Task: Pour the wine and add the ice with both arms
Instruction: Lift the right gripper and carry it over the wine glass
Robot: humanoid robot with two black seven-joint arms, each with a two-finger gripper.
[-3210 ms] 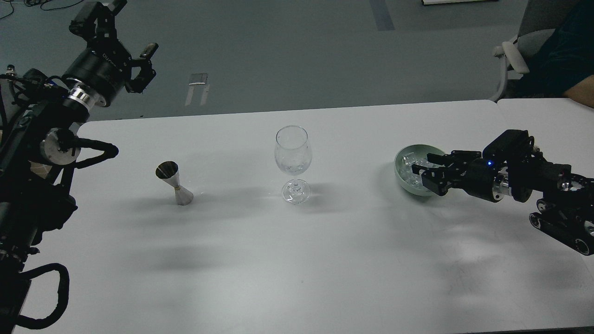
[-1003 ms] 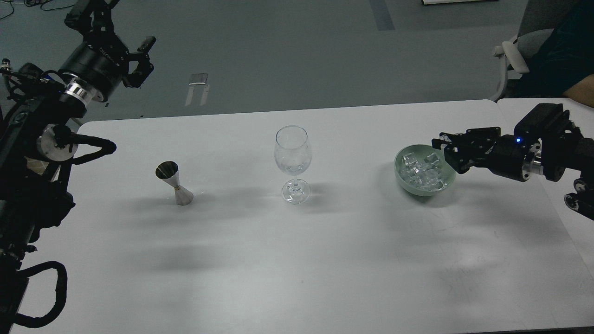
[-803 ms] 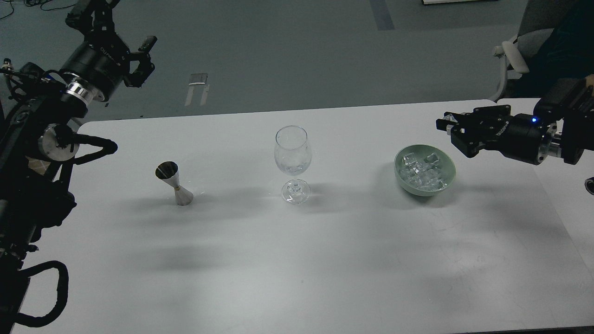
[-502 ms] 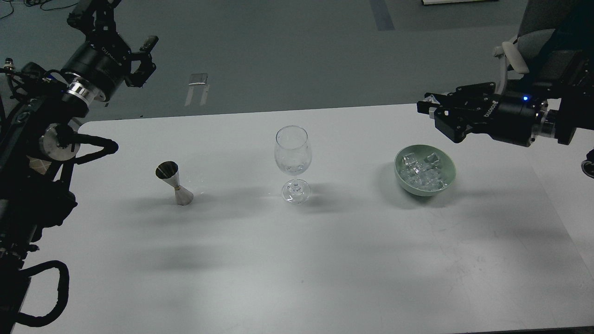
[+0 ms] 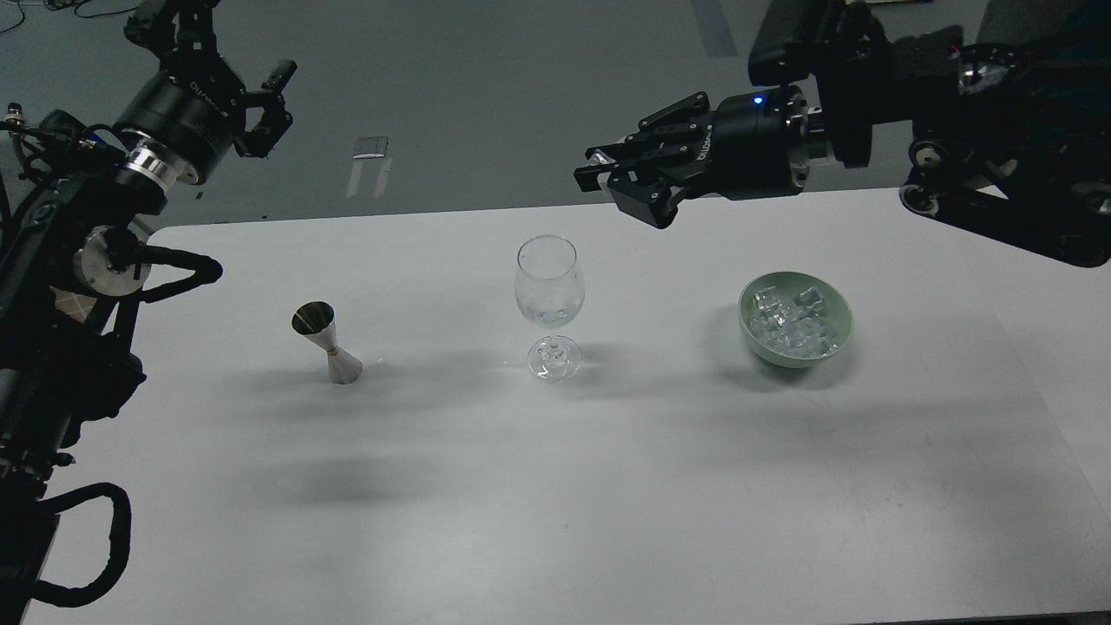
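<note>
A clear stemmed wine glass [image 5: 548, 295] stands at the table's middle, with faint glints in its bowl. Clear ice cubes [image 5: 792, 323] fill a pale green bowl [image 5: 838, 328] to its right. A steel jigger [image 5: 326, 344] stands to the glass's left. My right gripper [image 5: 594, 168] hovers high, just above and to the right of the glass rim, and its fingers are closed on a small glassy piece that looks like an ice cube. My left gripper [image 5: 271, 108] is open and empty, raised beyond the table's far left corner.
The white table [image 5: 555, 486] has a seam at the far right. My left arm's links and cable loops [image 5: 87, 286] hang over the table's left edge. An office chair and a seated person are partly hidden behind my right arm at the top right.
My right gripper rose out of the green bowl and swung left, from over the bowl to just right of the glass rim. The left arm barely moved.
</note>
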